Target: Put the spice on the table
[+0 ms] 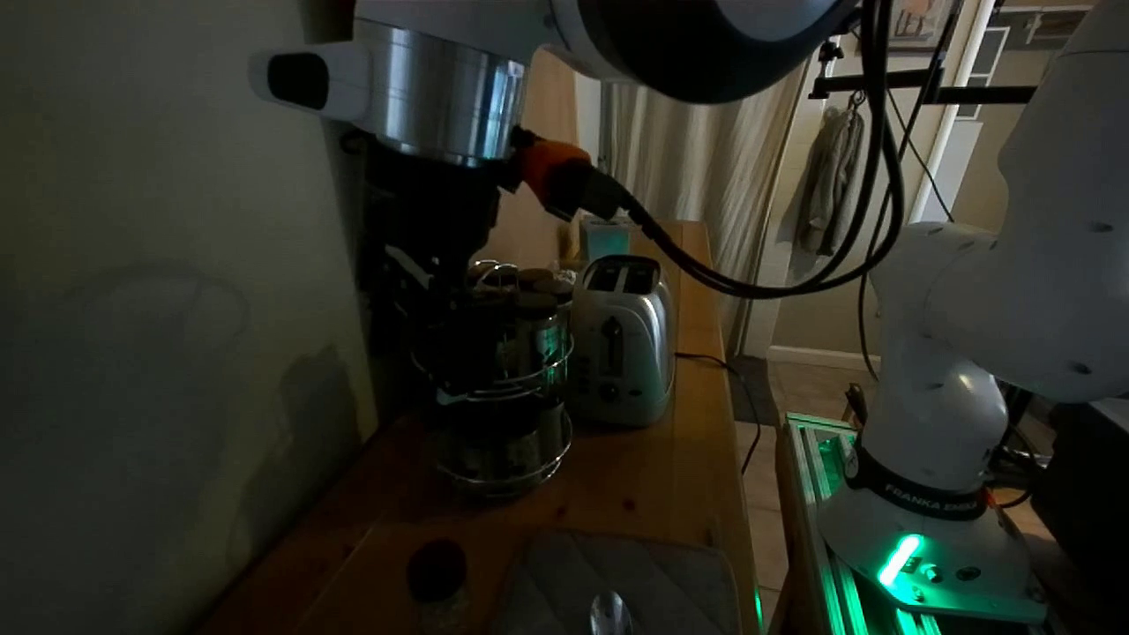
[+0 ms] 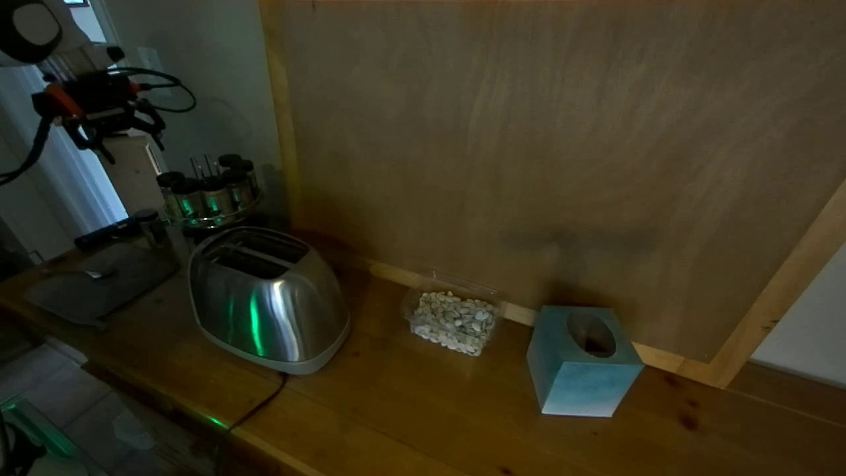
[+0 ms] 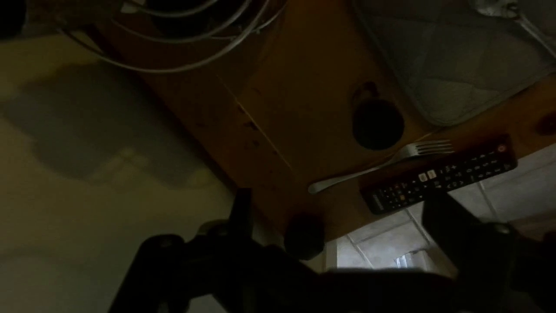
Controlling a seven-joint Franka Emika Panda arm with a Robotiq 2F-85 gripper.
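Just kinda hangs by the round wire rack (image 1: 498, 393) with the gripper (image 2: 136, 153) spread nice and wide at the fingers (image 3: 242, 213), apart from the dark-topped spice jar (image 3: 378, 124) standing on the wooden table (image 2: 396, 416) beside the grey mat (image 3: 456, 69), pretty close to the fork (image 3: 410, 151) and black remote (image 3: 434, 176) in the wrist view.

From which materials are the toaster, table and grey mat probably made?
Toaster: probably metal, brushed or polished, with bright silvery streaks. Table: wood, perhaps varnished, showing knots and slight sheen. Grey mat: apparently matte quilted fabric, given its seam-like lines.
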